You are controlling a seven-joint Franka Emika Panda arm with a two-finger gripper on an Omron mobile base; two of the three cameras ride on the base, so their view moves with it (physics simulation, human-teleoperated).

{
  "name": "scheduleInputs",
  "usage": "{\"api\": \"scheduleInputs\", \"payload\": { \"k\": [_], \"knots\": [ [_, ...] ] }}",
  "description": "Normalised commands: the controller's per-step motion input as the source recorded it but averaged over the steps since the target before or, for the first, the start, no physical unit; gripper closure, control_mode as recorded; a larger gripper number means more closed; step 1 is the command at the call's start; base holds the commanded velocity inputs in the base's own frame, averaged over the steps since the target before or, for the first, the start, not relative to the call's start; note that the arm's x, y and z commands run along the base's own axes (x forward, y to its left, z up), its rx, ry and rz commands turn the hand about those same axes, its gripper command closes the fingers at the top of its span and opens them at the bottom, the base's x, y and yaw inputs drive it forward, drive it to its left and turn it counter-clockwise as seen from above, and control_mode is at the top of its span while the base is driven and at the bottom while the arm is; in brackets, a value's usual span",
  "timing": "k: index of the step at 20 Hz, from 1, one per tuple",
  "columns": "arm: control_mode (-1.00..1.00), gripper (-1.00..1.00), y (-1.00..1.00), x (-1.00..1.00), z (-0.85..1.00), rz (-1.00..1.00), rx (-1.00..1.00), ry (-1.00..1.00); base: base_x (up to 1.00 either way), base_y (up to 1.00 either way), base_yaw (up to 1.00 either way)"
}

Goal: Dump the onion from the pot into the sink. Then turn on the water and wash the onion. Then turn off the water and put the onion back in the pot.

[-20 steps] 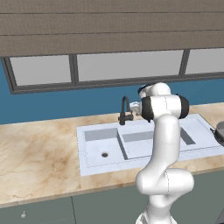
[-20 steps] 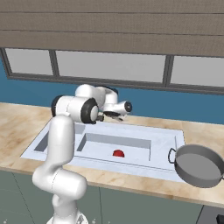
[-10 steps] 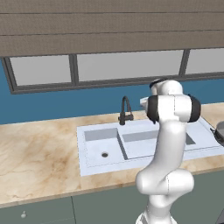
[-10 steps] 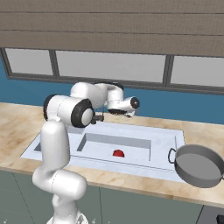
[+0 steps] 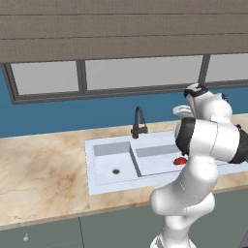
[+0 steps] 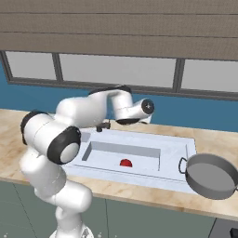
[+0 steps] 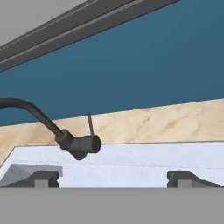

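The red-purple onion (image 6: 125, 162) lies on the floor of the sink's larger right basin, also visible as the onion (image 5: 180, 161) beside my arm. The white sink (image 6: 176, 145) is set into the marble counter. The grey pot (image 6: 211, 175) stands upright on the counter right of the sink. My gripper (image 7: 113, 177) is open, fingertips (image 7: 43, 177) wide apart with nothing between them, held above the back of the sink to the right of the dark faucet (image 7: 43, 120). It faces the blue wall. No water runs from the faucet (image 5: 139, 123).
A thin lever (image 7: 90, 124) stands up from the faucet base. The blue backsplash (image 5: 72, 116) and window frame rise behind the counter. Marble counter (image 5: 43, 169) stretches left of the sink. My arm (image 6: 74, 116) arches over the right basin.
My hand has come off the faucet and swung right over the back of the sink. The onion and pot lie where they were.
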Motion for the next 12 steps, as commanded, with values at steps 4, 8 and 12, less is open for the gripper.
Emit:
{"api": "scheduleInputs", "payload": {
  "k": [4, 8, 12],
  "knots": [
    [-1.0, -1.0, -0.17, -0.9, 1.0, -0.07, 0.0, 0.04, 0.0, 0.0, 0.0],
    [-1.0, -1.0, -0.14, -0.68, 0.91, -0.1, 0.0, 0.18, 0.0, 0.0, 0.0],
    [-1.0, -1.0, -0.01, -0.43, 0.22, -0.09, -0.03, 0.21, 0.0, 0.0, 0.0]
  ]
}}
